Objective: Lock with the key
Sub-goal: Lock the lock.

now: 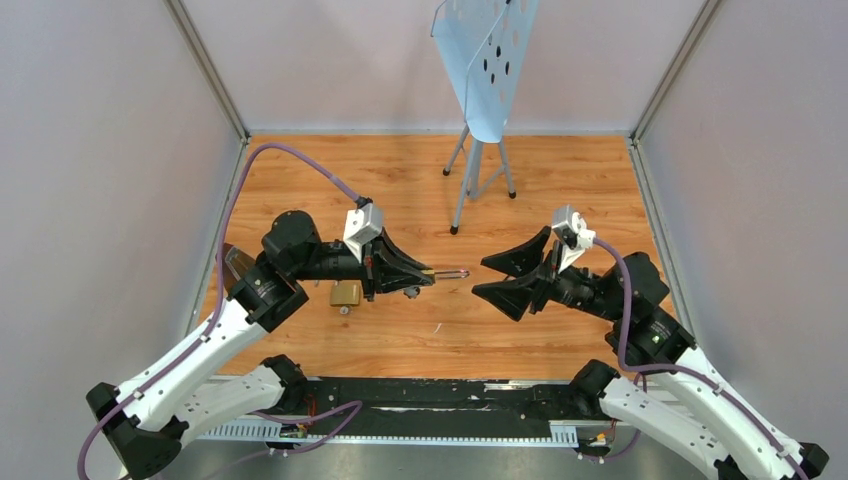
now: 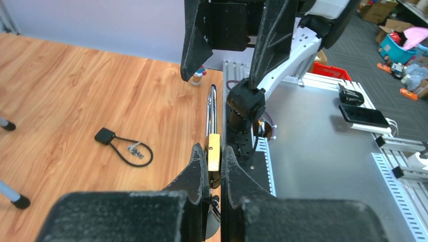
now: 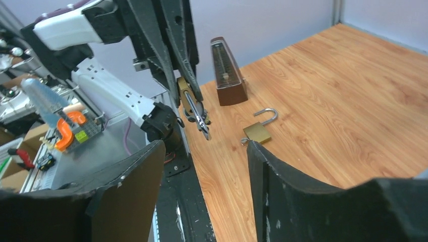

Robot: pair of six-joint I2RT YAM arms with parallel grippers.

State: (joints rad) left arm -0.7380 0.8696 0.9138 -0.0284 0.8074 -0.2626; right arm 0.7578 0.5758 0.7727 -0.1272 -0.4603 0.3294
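My left gripper is shut on the body of a brass padlock, held off the table with its steel shackle pointing at the right gripper. Whether the shackle is latched I cannot tell. A small rounded silver piece behind the lock body, deep between my left fingers, looks like the key, but it is mostly hidden. My right gripper stands open a short way from the shackle tip, facing it, with nothing between its fingers. In the right wrist view the held padlock hangs ahead.
A second brass padlock with an open shackle lies on the wood beneath the left arm. A brown metronome stands to the left of it. A black cable lock with small keys lies on the wood. A blue perforated stand rises at the back.
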